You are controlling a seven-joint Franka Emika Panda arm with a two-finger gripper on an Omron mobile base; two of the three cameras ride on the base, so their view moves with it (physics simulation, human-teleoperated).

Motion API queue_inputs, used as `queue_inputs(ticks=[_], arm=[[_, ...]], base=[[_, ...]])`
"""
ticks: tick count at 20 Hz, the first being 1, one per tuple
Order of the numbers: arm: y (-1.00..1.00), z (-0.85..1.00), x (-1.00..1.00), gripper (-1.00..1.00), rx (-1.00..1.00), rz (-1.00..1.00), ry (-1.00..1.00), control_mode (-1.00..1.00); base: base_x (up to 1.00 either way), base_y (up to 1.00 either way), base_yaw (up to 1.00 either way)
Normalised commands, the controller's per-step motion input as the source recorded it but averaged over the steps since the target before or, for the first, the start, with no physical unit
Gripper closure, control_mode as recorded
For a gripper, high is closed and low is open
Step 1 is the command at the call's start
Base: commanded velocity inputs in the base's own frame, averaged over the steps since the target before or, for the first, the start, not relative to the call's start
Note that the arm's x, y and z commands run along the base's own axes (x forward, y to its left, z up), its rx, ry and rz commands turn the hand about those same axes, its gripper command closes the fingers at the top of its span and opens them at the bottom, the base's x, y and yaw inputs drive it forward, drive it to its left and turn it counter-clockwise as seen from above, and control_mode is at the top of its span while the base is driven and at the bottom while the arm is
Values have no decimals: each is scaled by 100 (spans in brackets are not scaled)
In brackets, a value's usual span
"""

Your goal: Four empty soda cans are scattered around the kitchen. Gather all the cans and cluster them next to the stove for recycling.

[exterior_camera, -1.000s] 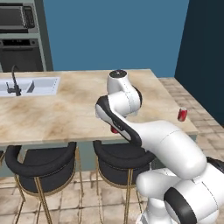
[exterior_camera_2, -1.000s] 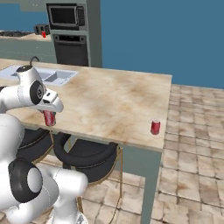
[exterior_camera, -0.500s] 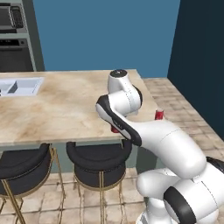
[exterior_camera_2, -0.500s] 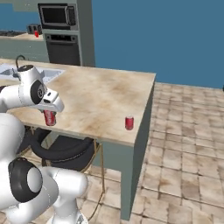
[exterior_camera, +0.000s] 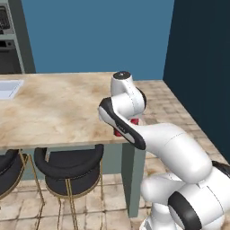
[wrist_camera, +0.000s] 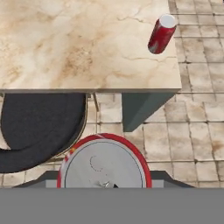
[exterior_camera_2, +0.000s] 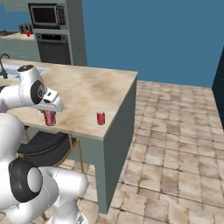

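Claw (exterior_camera_2: 49, 119) grips a red soda can (exterior_camera_2: 49, 117) upright, held off the near edge of the marble tabletop (exterior_camera_2: 87, 89), above a black stool (exterior_camera_2: 41, 146). From the hand camera, that can's silver top (wrist_camera: 104, 165) sits at 6 o'clock. A second soda can (exterior_camera_2: 101, 118) stands at the tabletop's corner, at 1 o'clock there.

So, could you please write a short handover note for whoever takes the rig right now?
Gripper: jaws shut on a held soda can, carried just off the island counter's front edge.
Second soda can: upright on the island near its corner.
A small red thing, possibly another can, stands on the far counter by the oven.
Done: one can picked up.
Left: carry it to the stove, then collect the others.
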Motion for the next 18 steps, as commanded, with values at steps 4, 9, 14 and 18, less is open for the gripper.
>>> queue_inputs(ticks=[4,9,14,18], arm=[[0,0,0,100,0,0,0,100],[0,0,0,100,0,0,0,100],[0,0,0,100,0,0,0,100],[0,0,0,100,0,0,0,100]], base=[[-1,-66,0],[-1,-65,0],[-1,-68,0],[1,-65,1]])
